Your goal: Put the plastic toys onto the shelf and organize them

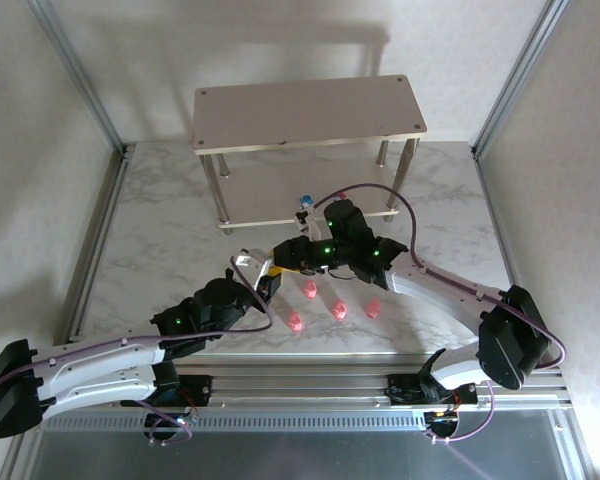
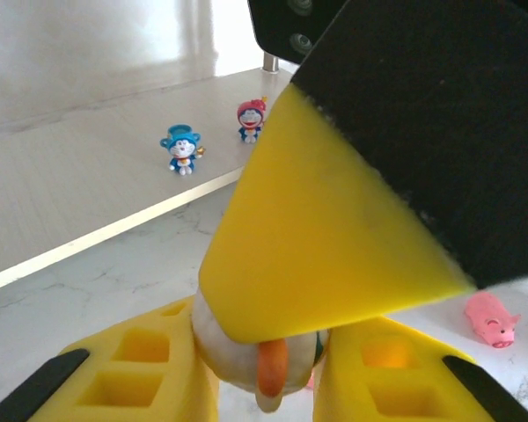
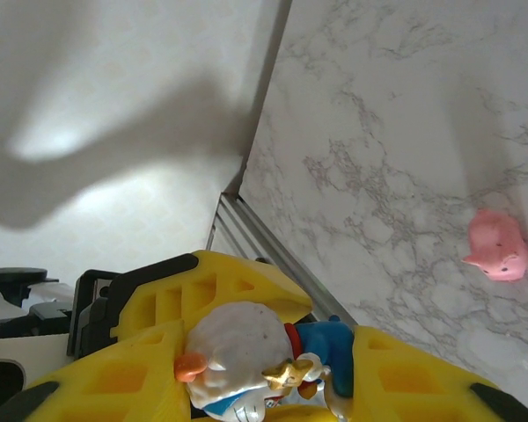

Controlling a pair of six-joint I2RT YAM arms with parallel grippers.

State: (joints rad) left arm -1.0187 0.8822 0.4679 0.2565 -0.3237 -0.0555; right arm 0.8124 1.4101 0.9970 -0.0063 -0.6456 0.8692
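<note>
Marble table, near centre: the whitish-blue figurine sits clamped in the right gripper; the left gripper is clenched on its head.

I see a white marble table, silver frame posts at its back corners, pale walls around it

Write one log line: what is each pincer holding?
right pincer: grips whitish-blue toy | left pincer: clamps same toy | lower shelf: blue toy, red toy | table: pink toys
</note>
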